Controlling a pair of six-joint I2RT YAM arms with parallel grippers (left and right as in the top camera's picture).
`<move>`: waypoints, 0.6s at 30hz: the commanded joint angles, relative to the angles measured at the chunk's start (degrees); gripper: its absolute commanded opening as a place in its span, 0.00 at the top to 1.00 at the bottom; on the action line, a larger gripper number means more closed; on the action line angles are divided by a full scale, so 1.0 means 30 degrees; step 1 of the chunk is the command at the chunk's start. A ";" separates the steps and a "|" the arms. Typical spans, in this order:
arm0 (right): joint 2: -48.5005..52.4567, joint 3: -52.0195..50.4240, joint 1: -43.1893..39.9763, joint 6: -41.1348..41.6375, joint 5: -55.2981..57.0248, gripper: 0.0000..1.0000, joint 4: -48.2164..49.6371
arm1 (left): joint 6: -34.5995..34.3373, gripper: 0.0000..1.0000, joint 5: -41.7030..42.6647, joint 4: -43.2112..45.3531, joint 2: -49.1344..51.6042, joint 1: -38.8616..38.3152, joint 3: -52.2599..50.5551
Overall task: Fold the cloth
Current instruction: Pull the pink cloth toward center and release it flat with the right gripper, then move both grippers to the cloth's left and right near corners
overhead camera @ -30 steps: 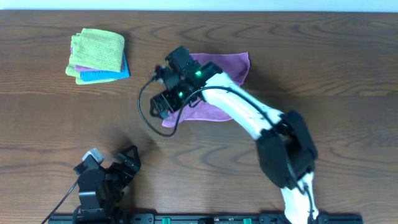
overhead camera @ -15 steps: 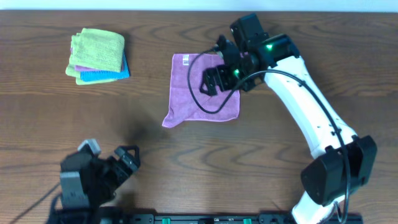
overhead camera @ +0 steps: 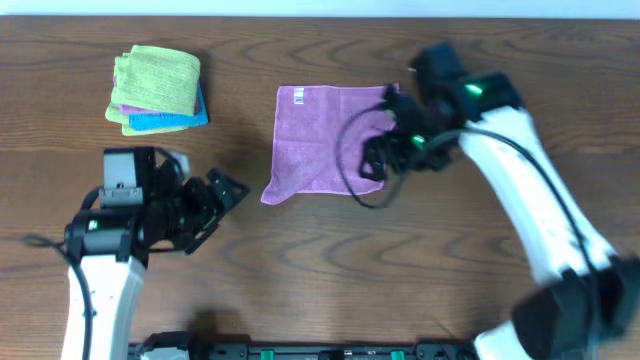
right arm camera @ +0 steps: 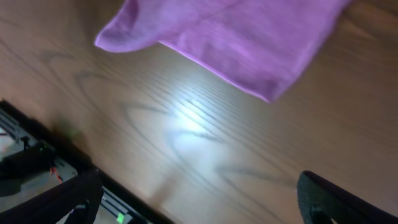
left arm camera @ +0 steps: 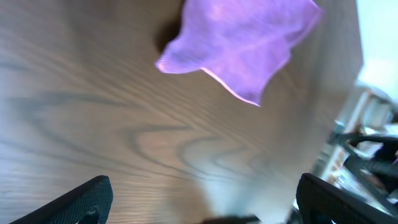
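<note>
We can read no text, number or brand in any of the views. The only label we see is a small white tag (overhead camera: pixel 298 95) on the cloth (overhead camera: pixel 320 150), near its upper left corner in the overhead view. Anything printed on it is too small to make out.
</note>
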 commanded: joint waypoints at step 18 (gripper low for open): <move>-0.4175 -1.4528 -0.3614 0.7271 -0.5238 0.01 1.5518 | -0.3512 0.04 -0.1231 0.4940 0.6892 -0.3235 0.0335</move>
